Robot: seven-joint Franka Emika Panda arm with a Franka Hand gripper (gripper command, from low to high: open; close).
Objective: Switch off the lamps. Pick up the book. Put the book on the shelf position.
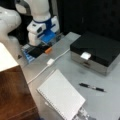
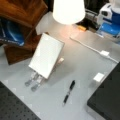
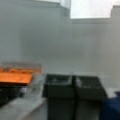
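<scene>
Hovering near orange switch (image 1: 48, 50), gripper (image 3: 74, 86) has fingers (image 3: 58, 86) pressed together, empty. Lamp (image 2: 68, 10) lit; book (image 1: 61, 96) untouched. Risk: snagging white cable (image 1: 50, 63).

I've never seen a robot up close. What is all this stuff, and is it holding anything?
The white and blue machine is a robot arm; its gripper sits low at the table's far end in a front view. Two pictures look at the table from outside, and one comes from a camera on the arm's wrist, where the two dark fingers are closed together, holding nothing. On the grey table lie a white book, a pen and a black-topped box. A lamp glows. The brown wooden shelf stands beside the book.
</scene>
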